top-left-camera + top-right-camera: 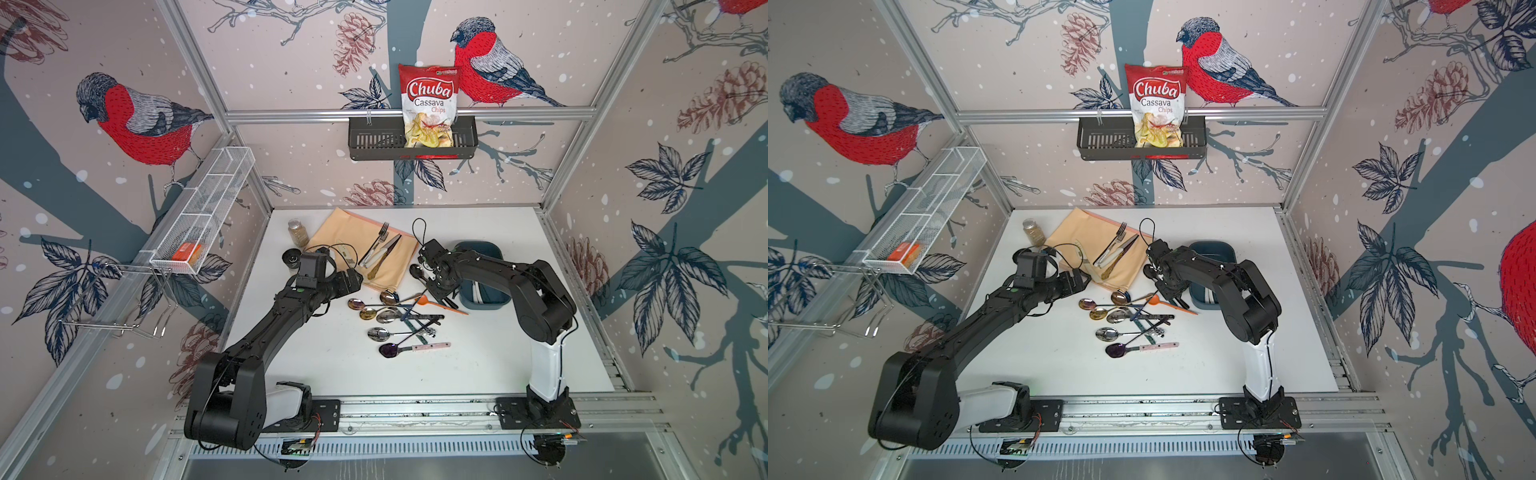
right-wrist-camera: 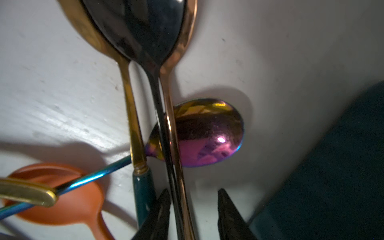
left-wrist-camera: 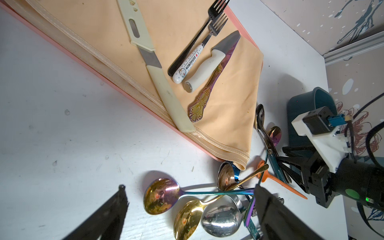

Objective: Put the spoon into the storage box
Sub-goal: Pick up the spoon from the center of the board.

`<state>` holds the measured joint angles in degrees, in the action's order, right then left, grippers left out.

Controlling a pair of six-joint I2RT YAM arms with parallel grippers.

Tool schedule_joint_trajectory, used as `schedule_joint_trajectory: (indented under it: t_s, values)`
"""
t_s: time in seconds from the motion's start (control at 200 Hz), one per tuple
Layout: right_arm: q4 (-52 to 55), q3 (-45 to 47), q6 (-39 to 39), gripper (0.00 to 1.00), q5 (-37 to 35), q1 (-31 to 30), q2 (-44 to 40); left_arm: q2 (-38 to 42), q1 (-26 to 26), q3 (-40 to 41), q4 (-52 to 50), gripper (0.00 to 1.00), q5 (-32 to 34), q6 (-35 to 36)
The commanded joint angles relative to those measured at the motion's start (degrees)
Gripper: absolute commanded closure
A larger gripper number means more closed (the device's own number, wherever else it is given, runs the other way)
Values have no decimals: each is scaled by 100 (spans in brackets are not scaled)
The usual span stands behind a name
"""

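Right gripper [image 2: 193, 192] of mine hangs low over the white table [image 1: 490, 365], jaws half spread astride a few spoon handles. One finger [image 2: 160, 209] lies against them and the other stands clear, so I judge nothing is pinched yet. Left gripper [image 3: 190, 188] hovers wide open and empty by the peach cloth [image 1: 353, 237]. The storage box [image 1: 490, 301] sits just beside my right wrist, partly under that arm. The spoon pile [image 1: 395, 320] lies between the arms, and the dark-bowled spoon [image 2: 141, 31] I am after is at its far edge. The step in hand is taking hold. Next I must close on one handle only, lift, and swing across to the box. Up close the handles blur together, and the box's inside is mostly hidden.
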<state>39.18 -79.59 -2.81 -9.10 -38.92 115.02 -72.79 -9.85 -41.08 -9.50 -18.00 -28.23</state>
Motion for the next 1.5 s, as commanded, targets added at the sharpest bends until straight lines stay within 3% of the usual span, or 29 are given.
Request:
schedule_joint_trajectory:
  t_s: [0.0,0.77,1.171,1.496]
  values:
    - [-59,-30,57,61,159,7,61,-12,9,-65,166,4,-50,64]
    - [-235,242,35,77,823,94,-111,-68,9,-45,214,4,-53,63]
    - [-218,301,45,77,802,323,-318,-147,9,-60,220,4,-80,73]
    - [-95,356,2,70,389,314,-367,-217,7,-78,210,4,-89,66]
